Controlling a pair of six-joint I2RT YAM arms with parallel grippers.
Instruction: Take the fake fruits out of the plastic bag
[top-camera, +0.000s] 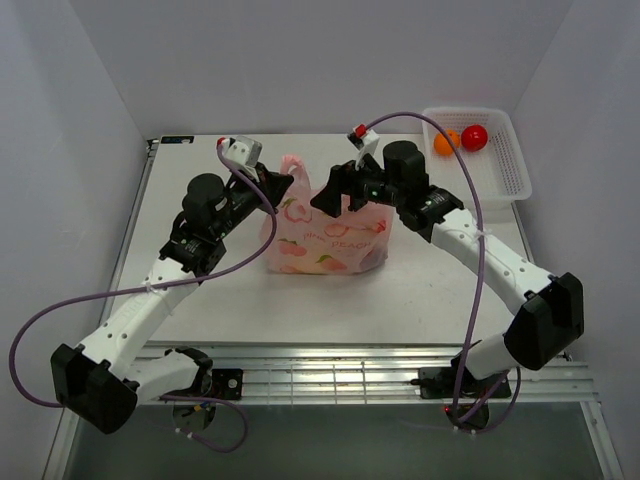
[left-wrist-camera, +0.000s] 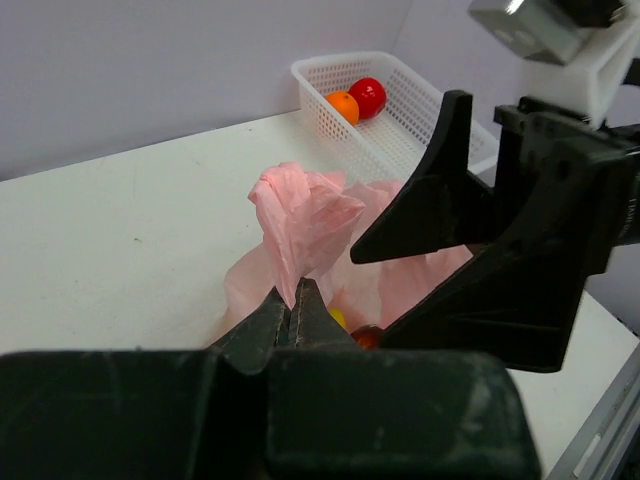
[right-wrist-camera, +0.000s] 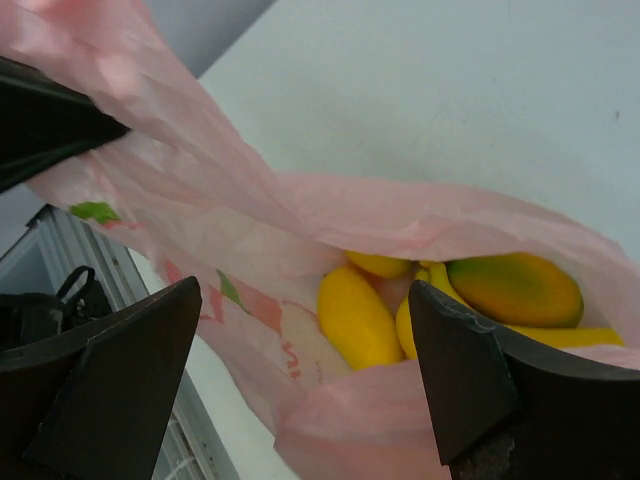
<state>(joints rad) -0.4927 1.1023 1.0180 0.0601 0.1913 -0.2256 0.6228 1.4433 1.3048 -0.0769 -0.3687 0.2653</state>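
Observation:
The pink plastic bag (top-camera: 325, 238) with peach prints stands at the table's middle. My left gripper (top-camera: 291, 182) is shut on the bag's bunched left handle (left-wrist-camera: 300, 215) and holds it up. My right gripper (top-camera: 330, 198) is open just above the bag's mouth and holds nothing. In the right wrist view, between my fingers (right-wrist-camera: 130, 370), yellow fruits (right-wrist-camera: 355, 315) and a green-orange one (right-wrist-camera: 515, 288) lie inside the bag (right-wrist-camera: 200, 190). A yellow bit (left-wrist-camera: 338, 317) and a red-orange bit (left-wrist-camera: 367, 338) show inside the bag in the left wrist view. An orange fruit (top-camera: 445, 142) and a red fruit (top-camera: 474, 136) lie in the basket.
The white lattice basket (top-camera: 500, 170) stands at the back right corner, also seen in the left wrist view (left-wrist-camera: 400, 110). White walls close the table's back and sides. A metal rail runs along the near edge (top-camera: 350, 375).

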